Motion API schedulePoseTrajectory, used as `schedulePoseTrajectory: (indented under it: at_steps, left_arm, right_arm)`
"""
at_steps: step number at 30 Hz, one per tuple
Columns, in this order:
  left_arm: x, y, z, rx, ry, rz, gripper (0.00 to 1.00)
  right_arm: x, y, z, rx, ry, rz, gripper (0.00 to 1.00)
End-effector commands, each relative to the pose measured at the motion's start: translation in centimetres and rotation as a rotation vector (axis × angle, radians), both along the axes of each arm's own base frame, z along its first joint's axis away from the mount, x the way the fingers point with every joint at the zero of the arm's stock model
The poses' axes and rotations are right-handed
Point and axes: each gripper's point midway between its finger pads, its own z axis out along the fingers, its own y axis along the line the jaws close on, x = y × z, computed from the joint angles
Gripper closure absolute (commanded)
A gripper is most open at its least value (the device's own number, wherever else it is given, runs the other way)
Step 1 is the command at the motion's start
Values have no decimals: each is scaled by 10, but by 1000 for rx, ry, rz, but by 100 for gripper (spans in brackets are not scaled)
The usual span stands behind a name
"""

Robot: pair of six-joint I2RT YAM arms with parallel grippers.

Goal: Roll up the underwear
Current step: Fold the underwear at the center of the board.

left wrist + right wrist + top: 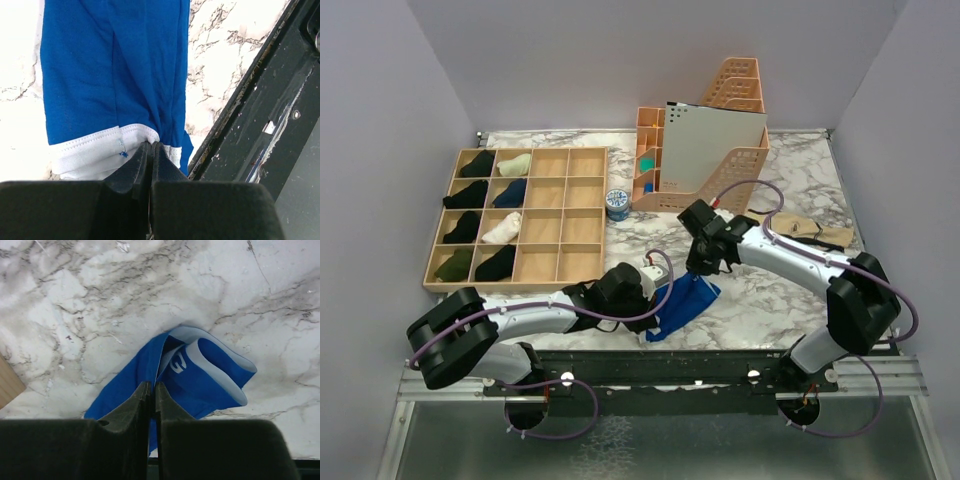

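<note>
The blue underwear (688, 303) with a white waistband lies stretched near the table's front edge, between my two grippers. My left gripper (655, 300) is shut on the white waistband at the near end; in the left wrist view the gripper (151, 144) pinches the band and the blue cloth (110, 75) runs away from it. My right gripper (700, 272) is shut on the far blue edge; in the right wrist view the gripper (151, 385) pinches a fold, and the underwear (210, 375) shows a white letter inside the band.
A wooden compartment tray (555, 215) with rolled dark and pale items stands at the left. Orange file holders (720, 150) stand at the back. A small blue tin (617, 204) stands beside them. A beige cloth (805, 228) lies at the right. The black front rail (260, 125) is close.
</note>
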Motion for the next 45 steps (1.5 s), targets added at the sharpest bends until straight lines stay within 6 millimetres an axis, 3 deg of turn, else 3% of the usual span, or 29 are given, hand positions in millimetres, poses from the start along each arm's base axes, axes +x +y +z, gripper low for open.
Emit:
schedulePoseTrajectory:
  at_steps: [1,7,10,19,26,38,45]
  left_arm:
    - [4,0,4,-5,-27,13,100]
    - [3,0,9,-15,-33,11,100]
    - [2,0,10,-16,-34,8,100]
    - [0,9,15,-27,-44,27,100]
    - [-4,14,21,-57,-47,43,100]
    - [-22,16,-1,-29,53,4,100]
    - [-21,18,-19,9,122,80,100]
  right_arm:
    - [-7,-14,-5,-27,-33,-11,88]
    - [-14,-19,-9,33,-105,35,84]
    - [-16,-23,-6,65,-152,48,77]
    - [-16,-36,7,103,-267,96,80]
    - [-25,-45,-14,144,-257,126,80]
    - [-30,-62,-38,109,-260,138,81]
    - [-45,-77,-57,73,-198,80,81]
